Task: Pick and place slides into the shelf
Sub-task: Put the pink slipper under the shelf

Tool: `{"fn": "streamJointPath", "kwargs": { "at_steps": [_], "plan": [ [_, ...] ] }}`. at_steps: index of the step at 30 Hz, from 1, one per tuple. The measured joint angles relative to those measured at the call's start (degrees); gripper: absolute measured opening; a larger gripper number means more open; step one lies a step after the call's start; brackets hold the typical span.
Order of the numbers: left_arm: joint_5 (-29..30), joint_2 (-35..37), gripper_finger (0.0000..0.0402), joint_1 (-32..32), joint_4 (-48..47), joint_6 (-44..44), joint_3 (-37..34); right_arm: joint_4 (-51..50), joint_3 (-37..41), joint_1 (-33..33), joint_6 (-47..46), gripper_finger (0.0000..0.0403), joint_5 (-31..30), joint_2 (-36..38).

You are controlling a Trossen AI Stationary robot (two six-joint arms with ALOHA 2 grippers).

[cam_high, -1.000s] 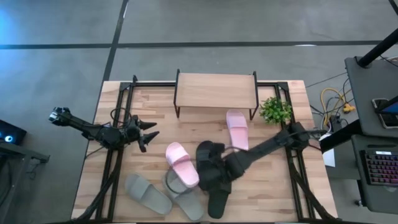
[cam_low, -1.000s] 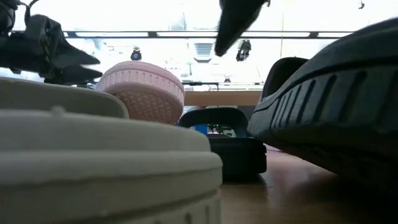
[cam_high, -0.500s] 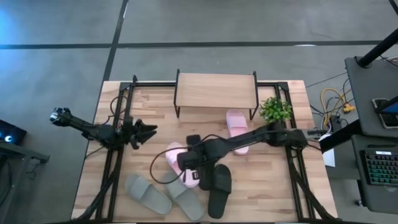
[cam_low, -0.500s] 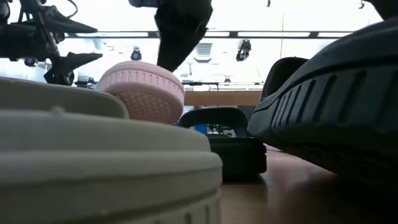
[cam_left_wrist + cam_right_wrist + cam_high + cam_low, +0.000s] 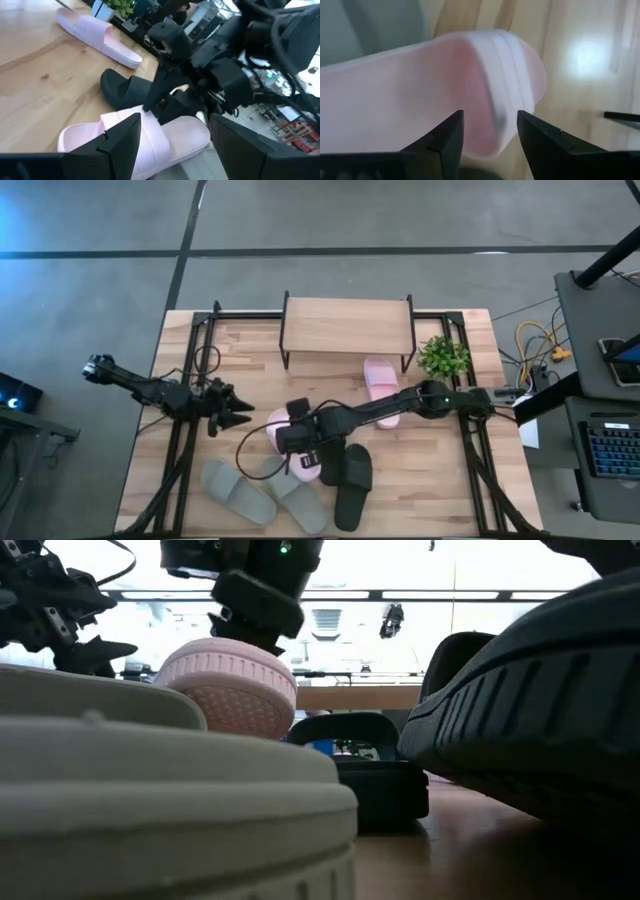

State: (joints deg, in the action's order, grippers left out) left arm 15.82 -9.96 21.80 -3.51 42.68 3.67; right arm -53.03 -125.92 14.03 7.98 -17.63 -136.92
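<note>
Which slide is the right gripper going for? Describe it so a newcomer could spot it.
Start at the wooden shelf at the table's far edge and come toward the pile of slides mid-table. The right gripper hovers open over a pink slide resting on a grey-green one, unlike the other pink slide lying alone beside the shelf.

The wooden table (image 5: 240,360) carries the shelf (image 5: 347,323), a potted plant (image 5: 443,357), and scattered slides (image 5: 380,385).

The right end effector (image 5: 297,442) hangs directly over one slide (image 5: 278,428) near the middle of the surface (image 5: 250,360). Behind it stands the shelf (image 5: 347,326) at the far edge; another slide (image 5: 382,385) lies before the shelf — right of the end effector. To its left waits the left end effector (image 5: 234,412); nearer the front edge lie the remaining slides (image 5: 300,502).
</note>
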Motion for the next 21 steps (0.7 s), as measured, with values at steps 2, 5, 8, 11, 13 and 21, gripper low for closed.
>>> {"fn": "streamJointPath", "kwargs": {
  "at_steps": [2,5,8,11,13,21],
  "plan": [
    [-0.23,0.61,0.0224,0.0,-0.07,0.28,-0.26,1.77,0.02,-0.36,0.21,0.0173,-0.35,0.0],
    [-0.58,1.04,0.0224,0.0,-0.13,0.42,-0.34,2.2,0.03,-0.97,0.18,0.0157,-0.38,0.04],
    [-0.58,1.16,0.0224,-0.02,-0.11,0.41,-0.34,2.07,0.61,-1.3,0.51,0.0136,-0.17,0.04],
    [-0.59,1.14,0.0224,-0.02,-0.1,0.41,-0.34,2.18,0.91,-1.3,0.65,0.012,-0.11,0.04],
    [-0.6,1.17,0.0224,-0.05,-0.11,0.4,-0.34,2.35,1.22,-1.3,0.86,0.0116,-0.03,0.04],
    [-0.62,1.12,0.0224,-0.04,-0.07,0.39,-0.34,4.98,4.63,-1.34,1.06,0.0102,-0.35,0.04]
  ]
}}
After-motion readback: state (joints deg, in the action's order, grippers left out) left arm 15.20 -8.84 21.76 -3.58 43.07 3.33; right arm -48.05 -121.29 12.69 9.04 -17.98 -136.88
